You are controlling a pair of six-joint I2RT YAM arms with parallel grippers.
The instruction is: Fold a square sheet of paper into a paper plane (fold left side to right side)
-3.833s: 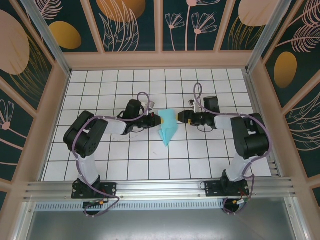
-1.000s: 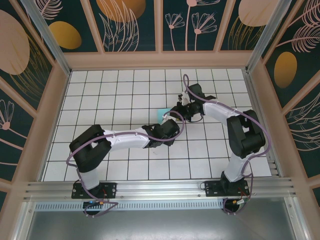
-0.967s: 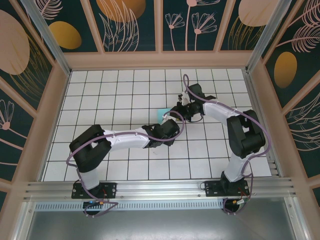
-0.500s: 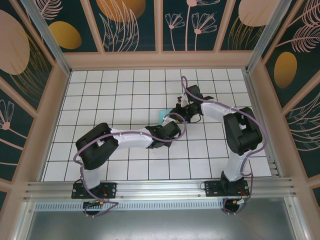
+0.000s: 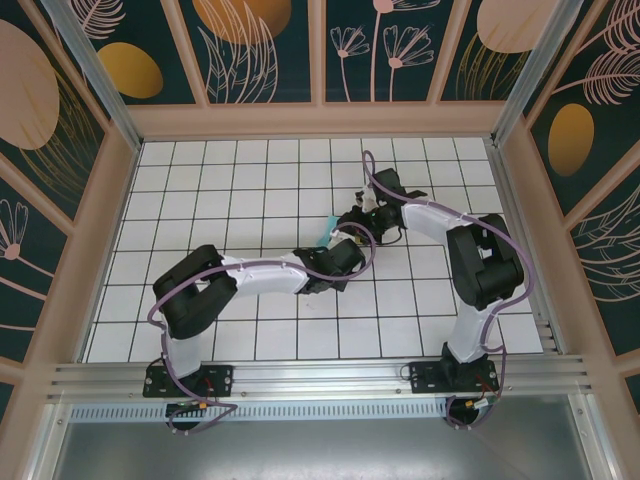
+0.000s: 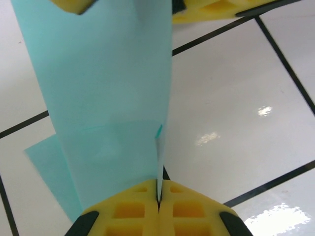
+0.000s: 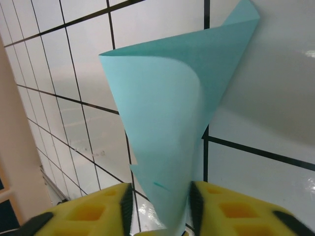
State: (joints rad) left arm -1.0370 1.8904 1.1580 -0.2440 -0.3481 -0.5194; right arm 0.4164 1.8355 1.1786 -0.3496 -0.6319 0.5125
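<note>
Our left gripper (image 6: 158, 191) is shut tight. Its two yellow fingers press together with a thin edge of the paper (image 6: 108, 93) pinched between them. From that pinch the paper runs straight away from the gripper, like a long blue strip. At its far end we see the yellow fingers (image 6: 216, 7) of the other gripper, one on each side of the strip.

Our right gripper (image 7: 161, 197) has its fingers apart. The paper stands in the gap between them. There is a little room on the left side, and the paper sits close to the right finger. We cannot tell if it touches that finger.

Seen from above, a small bit of blue paper (image 5: 325, 231) peeks out in the middle of the table (image 5: 200, 180), between the two arms. The arms cover the rest of it, and the fingers are too small and dark there to make out. In the left wrist view, the far end of the strip and the other gripper's fingers are cut off at the top. In the right wrist view, the low end of the paper goes out of the picture between the fingers. We cannot tell if the paper touches the table.

The paper is long and thin, and its long way runs from one gripper to the other. In the right wrist view it curls open like a cone, and one sharp corner points away from the gripper. In the left wrist view a flap sticks out low on the left.
</note>
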